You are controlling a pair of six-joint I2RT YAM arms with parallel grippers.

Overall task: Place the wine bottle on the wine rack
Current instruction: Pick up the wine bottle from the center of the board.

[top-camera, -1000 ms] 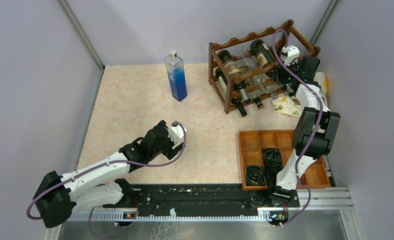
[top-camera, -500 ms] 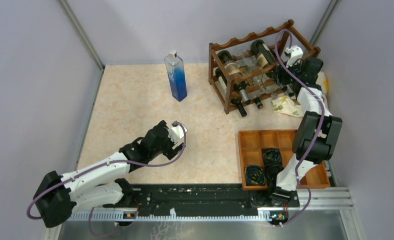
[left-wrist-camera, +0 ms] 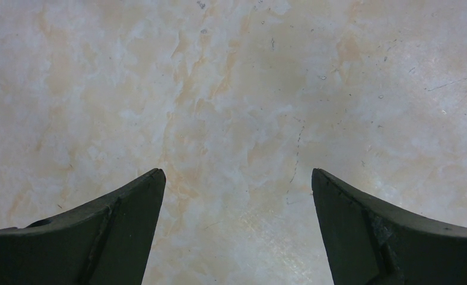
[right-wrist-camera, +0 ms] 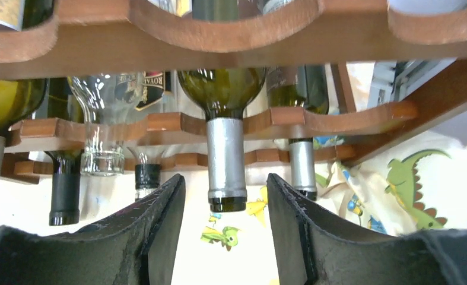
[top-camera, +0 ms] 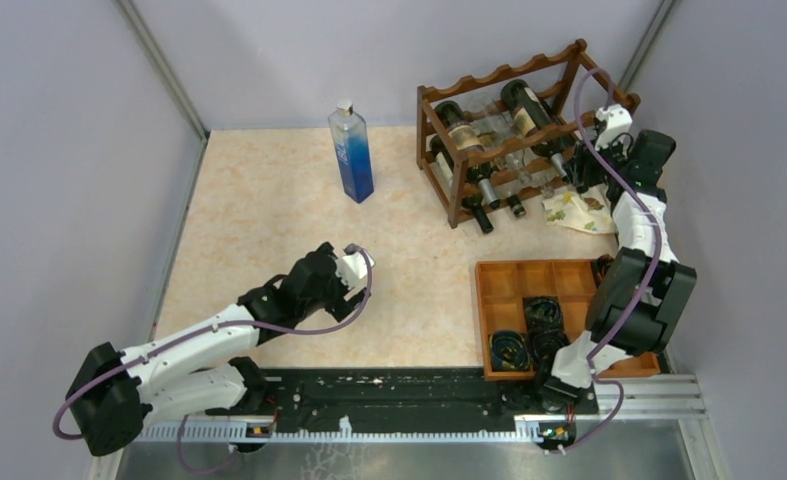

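My right tool (right-wrist-camera: 225,178) stands open at the 3 o'clock end of the rack (right-wrist-camera: 219,35), which sits at about 1 o'clock on the desk (top-camera: 269,200). It grips nothing: the wine bottle (right-wrist-camera: 226,160) lies cradled on a scalloped rail beside other bottles (right-wrist-camera: 64,190), and its silver-foiled neck points toward me in the gap between my fingers (right-wrist-camera: 159,225), touching neither. My left tool (left-wrist-camera: 237,196) hangs wide open and empty over bare desk at about 7 o'clock, well apart from the rack.
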